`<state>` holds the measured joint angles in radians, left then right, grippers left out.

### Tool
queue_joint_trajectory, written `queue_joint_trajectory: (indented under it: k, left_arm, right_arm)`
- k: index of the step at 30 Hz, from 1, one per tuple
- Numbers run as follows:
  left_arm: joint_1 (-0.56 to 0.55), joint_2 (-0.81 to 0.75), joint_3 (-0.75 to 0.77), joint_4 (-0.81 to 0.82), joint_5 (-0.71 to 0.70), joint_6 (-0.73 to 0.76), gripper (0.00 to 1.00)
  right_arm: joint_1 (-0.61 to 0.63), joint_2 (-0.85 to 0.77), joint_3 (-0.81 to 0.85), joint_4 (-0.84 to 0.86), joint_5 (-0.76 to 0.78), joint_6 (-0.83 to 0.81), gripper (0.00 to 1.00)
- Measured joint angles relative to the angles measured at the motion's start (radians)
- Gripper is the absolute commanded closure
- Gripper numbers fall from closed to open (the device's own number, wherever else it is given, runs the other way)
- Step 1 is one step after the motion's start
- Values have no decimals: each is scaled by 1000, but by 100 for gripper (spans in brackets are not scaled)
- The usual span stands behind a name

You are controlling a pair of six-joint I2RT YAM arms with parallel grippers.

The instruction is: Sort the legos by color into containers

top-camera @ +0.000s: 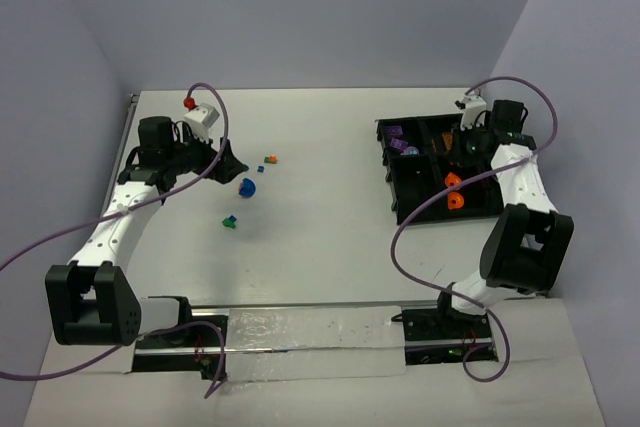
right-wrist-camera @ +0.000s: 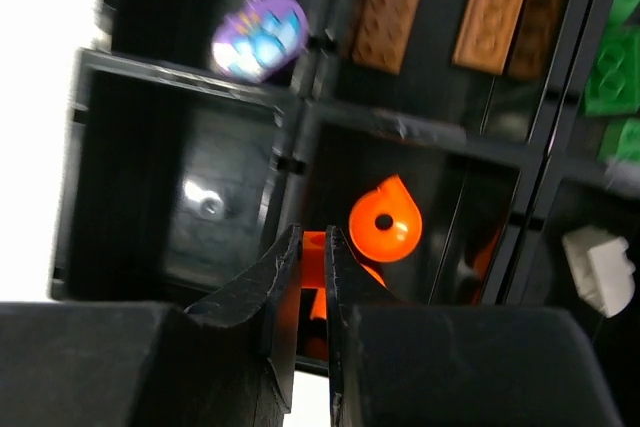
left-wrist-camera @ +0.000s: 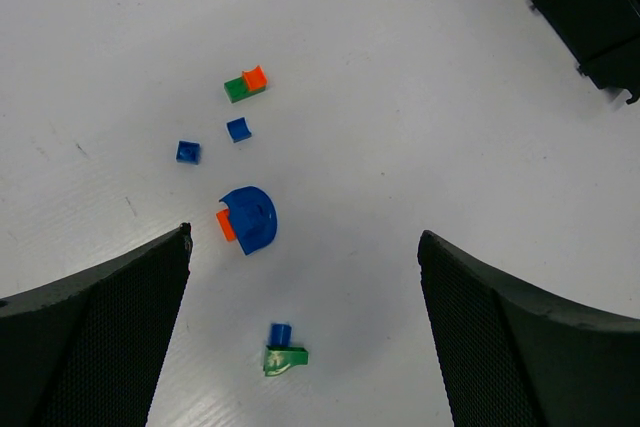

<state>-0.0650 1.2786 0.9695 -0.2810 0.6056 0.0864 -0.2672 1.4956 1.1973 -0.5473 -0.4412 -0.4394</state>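
Placing an orange piece is judged to be the step in hand: the right end effector (right-wrist-camera: 312, 232) is hanging over the black tray (top-camera: 392, 192), its fingers drawn nearly together and, as far as the wrist view shows, clamping a small orange brick (right-wrist-camera: 313, 252) above the compartment where an orange teardrop piece (right-wrist-camera: 385, 219) is already lying. Neighbouring compartments are holding purple pieces (right-wrist-camera: 250, 32), brown bricks (right-wrist-camera: 388, 15) and green pieces (right-wrist-camera: 612, 67). The left end effector (left-wrist-camera: 305, 237) is standing with its fingers spread wide, gripping nothing, and is hovering over the loose legos (top-camera: 245, 187) on the white tabletop (left-wrist-camera: 400, 97), well apart from the tray. These are a blue rounded piece (left-wrist-camera: 255, 219) with a second orange brick (left-wrist-camera: 226, 224) touching its side, two small blue bricks (left-wrist-camera: 188, 152), a green-and-orange pair (left-wrist-camera: 245, 84) and a blue-and-green pair (left-wrist-camera: 284, 347). The next move is calling for the right fingers to part while positioned inside the orange compartment's walls, so that the brick is landing beside the teardrop piece and not across a divider. The left arm is then needing to descend on one loose piece, probably the blue rounded piece. Two-colour pairs, if joined, are likely requiring separation before sorting.
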Motion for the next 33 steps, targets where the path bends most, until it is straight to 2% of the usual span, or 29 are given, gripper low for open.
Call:
queue_joint_trajectory:
  k: [3, 6, 10, 11, 14, 19, 22, 24, 26, 30, 33]
  left_arm:
    - [0, 1, 0, 0, 0, 0, 1]
    - [0, 1, 0, 0, -1, 1, 1]
    - [0, 1, 0, 0, -3, 1, 1]
    - [0, 1, 0, 0, -3, 1, 1]
    - [0, 1, 0, 0, -4, 3, 1]
    - [0, 1, 0, -1, -6, 8, 1]
    - [0, 1, 0, -4, -9, 16, 1]
    - [0, 1, -1, -8, -12, 26, 1]
    - [0, 1, -2, -16, -17, 32, 2]
    - [2, -1, -15, -46, -30, 64, 13]
    - [12, -2, -32, -122, -36, 174, 14]
  right_arm:
    - [-22, 49, 1, -13, 11, -3, 90]
    - [-35, 84, 2, -24, 27, -3, 76]
    - [-49, 108, 5, -26, 51, -4, 65]
    - [-53, 113, 7, -25, 60, -4, 58]
    - [-60, 114, 8, -26, 76, -7, 46]
    - [-61, 114, 8, -25, 92, -11, 43]
    - [-61, 113, 8, -25, 101, -11, 58]
    - [-61, 113, 8, -23, 106, -13, 59]
    - [-61, 112, 8, -23, 108, -11, 54]
    - [-61, 100, 8, -27, 88, -2, 43]
    - [-56, 72, 8, -35, 48, 11, 29]
